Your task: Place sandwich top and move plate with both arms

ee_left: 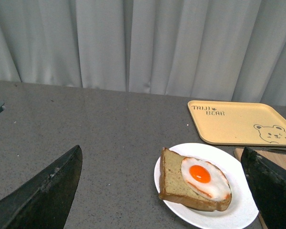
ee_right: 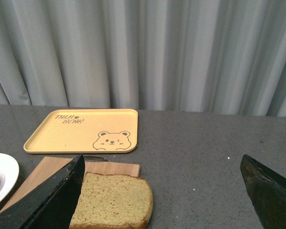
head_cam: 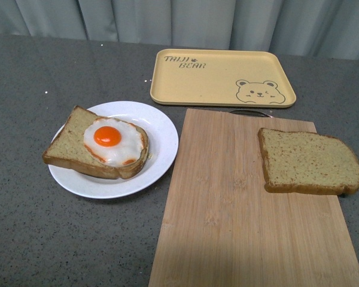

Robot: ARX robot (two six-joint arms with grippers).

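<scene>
With left gripper (ee_left: 161,150) and right gripper (ee_right: 162,157) both spread wide, empty: risks shoving sandwich top (head_cam: 308,161) off board (head_cam: 227,209) right edge on pinch, or landing it skewed on slippery egg (head_cam: 113,140).

The wooden board (head_cam: 239,209) runs off the front view's lower edge; the right wrist view crops the plate (ee_right: 3,171).

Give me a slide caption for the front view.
Egg toast on a white plate, plain slice on the board, bear tray behind.
</scene>
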